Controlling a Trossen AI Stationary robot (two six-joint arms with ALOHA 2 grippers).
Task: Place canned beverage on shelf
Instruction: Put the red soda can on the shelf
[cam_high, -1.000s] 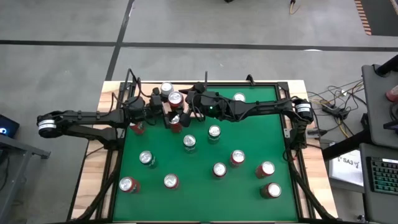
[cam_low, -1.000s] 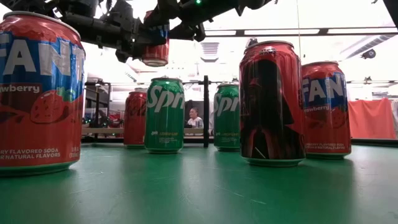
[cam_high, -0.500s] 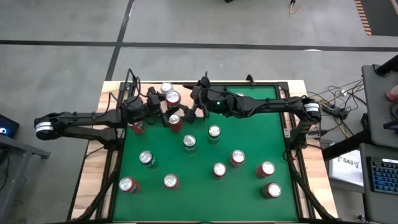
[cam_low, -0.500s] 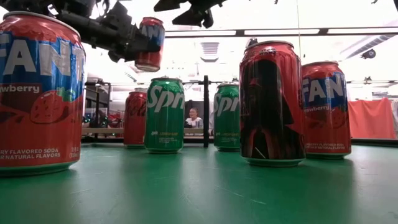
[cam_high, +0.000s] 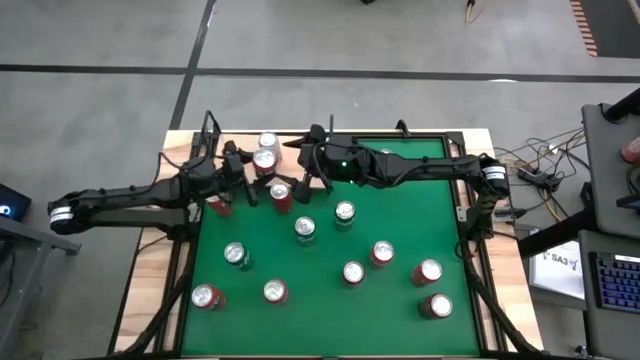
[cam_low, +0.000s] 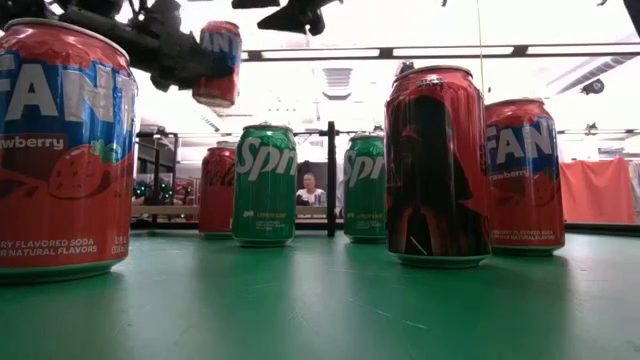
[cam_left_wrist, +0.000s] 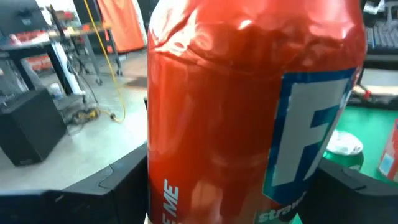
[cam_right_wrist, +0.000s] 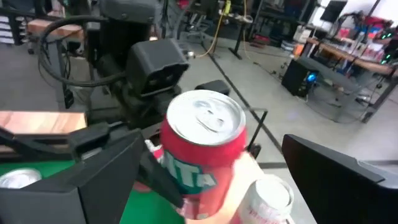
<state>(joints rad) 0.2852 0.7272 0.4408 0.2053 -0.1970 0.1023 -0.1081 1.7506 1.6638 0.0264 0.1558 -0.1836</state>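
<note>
My left gripper (cam_high: 258, 163) reaches in from the table's left and is shut on a red Fanta can (cam_low: 218, 62), held high above the far left part of the green felt. The can's silver top (cam_right_wrist: 205, 118) shows in the right wrist view. My right gripper (cam_high: 293, 165) hovers just right of that can, level with it or higher, wide open with nothing between its fingers. The shelf (cam_low: 160, 210) stands at the table's far side; another can (cam_high: 268, 141) stands on it. My left gripper pinches the can's side wall (cam_left_wrist: 186, 155) between its two fingers (cam_left_wrist: 118, 180), one on each side of the body. The fingers come in level from the table's left. The can is lifted clear of everything, nearly upright, slightly tilted.
Several red and green cans stand spread over the green felt (cam_high: 400, 220), one red can (cam_high: 281, 193) just nearer than the held one. Black upright rods (cam_low: 331, 180) stand at the shelf. A person sits in the room behind the table (cam_low: 312, 188).
My left gripper has carried the can toward the table's left edge, away from the right gripper. My right gripper has risen, staying wide open. The can stays nearly upright.
</note>
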